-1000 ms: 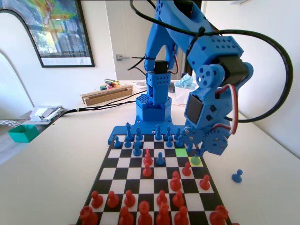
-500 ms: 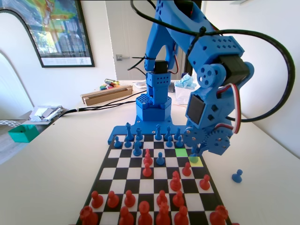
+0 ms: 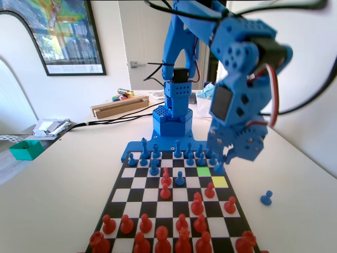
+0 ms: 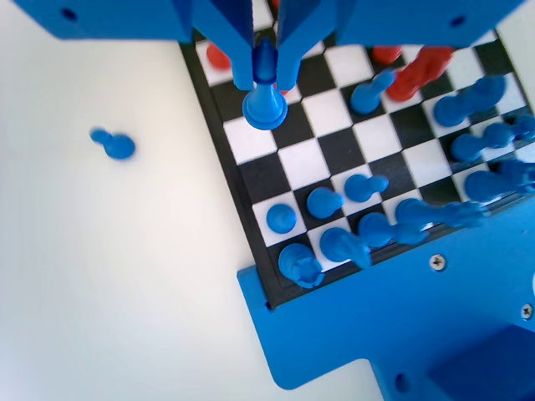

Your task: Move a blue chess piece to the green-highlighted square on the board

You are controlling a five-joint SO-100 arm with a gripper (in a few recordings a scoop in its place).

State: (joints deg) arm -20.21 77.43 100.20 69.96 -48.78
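My gripper (image 3: 223, 158) hangs over the right side of the board (image 3: 138, 182) in the fixed view, shut on a small blue chess piece (image 3: 219, 168), a pawn lifted clear of the squares. That pawn sits just right of the green-highlighted square (image 3: 204, 171) and above the far edge of the pale yellow square (image 3: 220, 182), which is bare. From the wrist, the two jaws of my gripper (image 4: 265, 77) pinch the pawn (image 4: 265, 106) by its head, its base hanging over the board (image 4: 305, 159) near the edge.
Blue pieces (image 3: 154, 155) crowd the far rows, and one blue pawn (image 3: 180, 179) stands forward. Red pieces (image 3: 165, 191) fill the middle and near rows. A loose blue pawn (image 3: 266, 198) lies off the board on the table at the right, also seen from the wrist (image 4: 114, 144).
The gripper has risen with the pawn off the yellow square and shifted slightly toward the far end. The yellow square is now bare.
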